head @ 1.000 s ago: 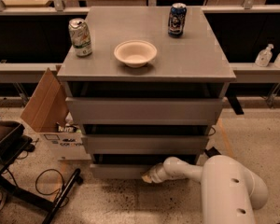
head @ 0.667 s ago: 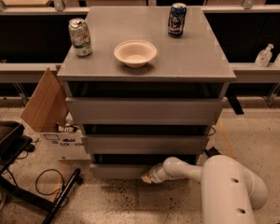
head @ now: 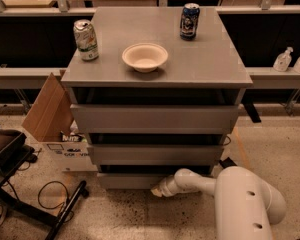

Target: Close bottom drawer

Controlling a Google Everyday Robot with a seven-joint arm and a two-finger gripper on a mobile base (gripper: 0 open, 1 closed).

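My gripper (head: 157, 189) is low, near the floor, at the front of the grey cabinet (head: 155, 79); its tip touches or all but touches the lower edge of the bottom drawer (head: 127, 180), towards the right of the part of that front that shows. Whether the gripper is open or closed I cannot tell; it shows only as a pale, blunt end against the drawer's grey face. My white arm (head: 242, 199) reaches in from the lower right; its wrist covers the right end of the drawer.

The bottom drawer lies lowest of the three, under the middle drawer front (head: 155, 154); a dark gap runs between them, and none of its tray shows from here. The top drawer front (head: 155, 118) is the tallest.

On the cabinet's top stand three things, well apart – a cream bowl (head: 145, 57) near the middle, a green and white can (head: 85, 39) at the left edge, a dark blue can (head: 189, 21) towards the back right; both cans are upright.

To the left of the cabinet leans an open cardboard box (head: 47, 109); black cable (head: 50, 196) loops on the speckled floor below it.
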